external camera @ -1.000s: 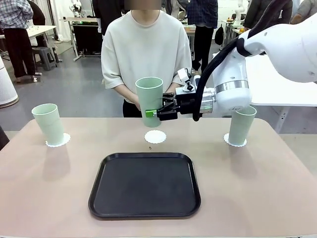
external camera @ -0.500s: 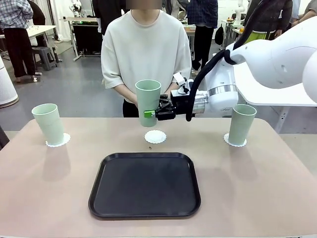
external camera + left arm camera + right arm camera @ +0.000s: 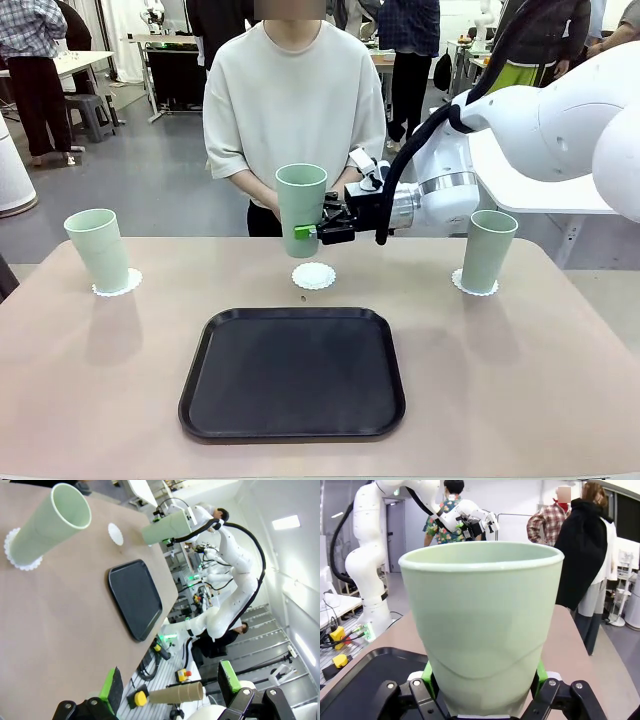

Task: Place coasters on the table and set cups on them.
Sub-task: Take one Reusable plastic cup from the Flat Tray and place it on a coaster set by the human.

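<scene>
My right gripper (image 3: 312, 231) clamps a cup (image 3: 302, 208) upright just above the middle coaster (image 3: 313, 275); my left gripper (image 3: 170, 687) gapes empty.

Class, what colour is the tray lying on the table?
Black: the tray is plain matte black with a raised rim, clearest in the front view.

Held cup's (image 3: 482, 625) base behind jaws; middle coaster (image 3: 554, 676) in plain view.

Third mint cup (image 3: 301, 207) upright, airborne above bare middle coaster (image 3: 313, 276).
</scene>
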